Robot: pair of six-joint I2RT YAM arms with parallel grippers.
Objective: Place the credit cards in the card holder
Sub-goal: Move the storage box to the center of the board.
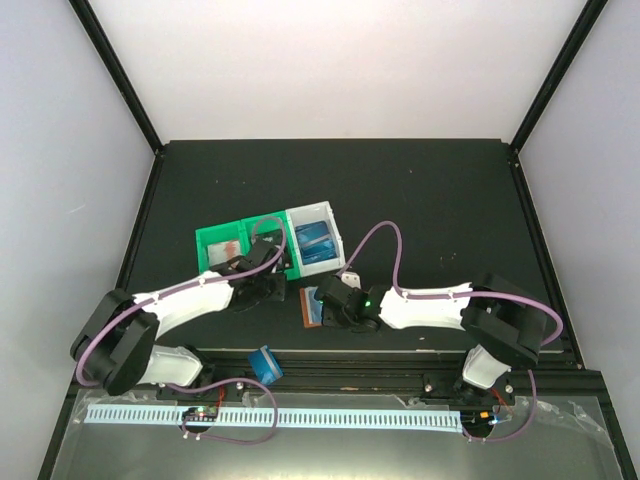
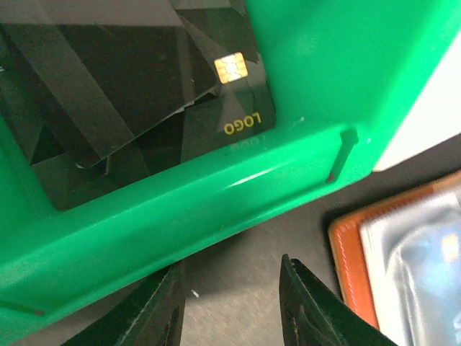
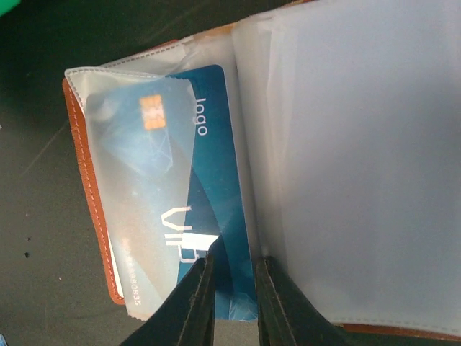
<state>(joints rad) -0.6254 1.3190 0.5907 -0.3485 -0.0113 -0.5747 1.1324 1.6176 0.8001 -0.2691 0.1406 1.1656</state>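
Open card holder (image 3: 85, 187) lies flat on the table (image 1: 420, 190), just in front of the green bin (image 2: 216, 194) and white bin (image 1: 296, 222). One blue VIP card (image 3: 216, 130) sits partway in a clear pocket, with its logo edge and bottom uncovered. Tips of the right gripper (image 3: 235, 258) are narrow at that card's lower edge; pinching or only touching, cannot tell. The left gripper (image 2: 230, 265) is moderately open with nothing between its fingers, low over the table beside the green bin's wall. Overlapping black cards (image 2: 216, 79) lie in the green bin — blue cards (image 1: 315, 240) in the white bin.
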